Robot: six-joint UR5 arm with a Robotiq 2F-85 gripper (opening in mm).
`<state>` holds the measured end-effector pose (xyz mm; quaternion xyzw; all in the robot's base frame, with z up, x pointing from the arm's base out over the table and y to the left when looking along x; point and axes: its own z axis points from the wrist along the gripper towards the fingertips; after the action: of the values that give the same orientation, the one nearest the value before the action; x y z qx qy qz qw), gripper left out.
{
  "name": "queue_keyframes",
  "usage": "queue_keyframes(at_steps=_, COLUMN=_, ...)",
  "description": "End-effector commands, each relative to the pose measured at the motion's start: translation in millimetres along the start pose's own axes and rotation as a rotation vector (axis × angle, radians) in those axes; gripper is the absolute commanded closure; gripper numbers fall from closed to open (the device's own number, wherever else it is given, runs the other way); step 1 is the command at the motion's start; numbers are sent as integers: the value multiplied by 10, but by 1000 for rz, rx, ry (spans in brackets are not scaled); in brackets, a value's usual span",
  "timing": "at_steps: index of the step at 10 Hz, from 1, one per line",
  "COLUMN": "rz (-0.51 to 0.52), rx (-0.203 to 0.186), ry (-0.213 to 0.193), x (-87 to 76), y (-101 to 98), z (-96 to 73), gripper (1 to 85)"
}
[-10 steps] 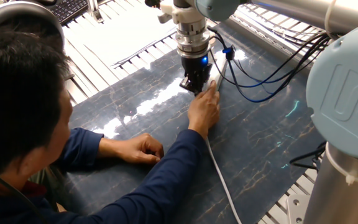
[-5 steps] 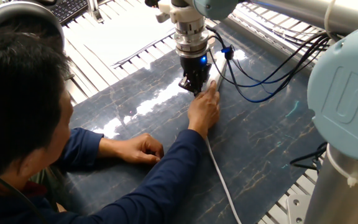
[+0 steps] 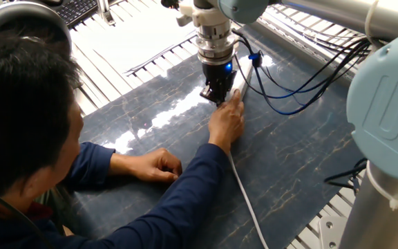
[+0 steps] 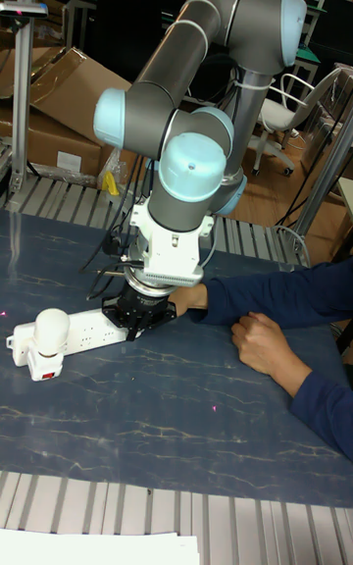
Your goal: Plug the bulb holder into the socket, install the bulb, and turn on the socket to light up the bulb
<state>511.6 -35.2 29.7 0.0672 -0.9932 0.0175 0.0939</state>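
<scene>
White socket [image 4: 83, 330] is lying lengthwise at nine o'clock of the gripper [image 4: 140, 315], bulb [image 4: 51, 331] seated at its far end; jaws are closed.

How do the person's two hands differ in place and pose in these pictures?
One hand is stretched forward, right beside the gripper and over the socket; the other hand lies nearer the person's body, away from the robot. The forward hand has its fingers extended toward the gripper; the near hand is curled into a loose fist. Both reach out of dark blue sleeves over the table.
</scene>
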Motion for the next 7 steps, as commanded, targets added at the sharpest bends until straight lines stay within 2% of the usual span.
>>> queue_keyframes(at_steps=1, rz=4, rx=-13, ry=-4, x=79, y=-1, z=43, gripper=847)
queue_keyframes(at_steps=7, rz=7, rx=-12, ry=8, x=149, y=-8, z=3, gripper=847)
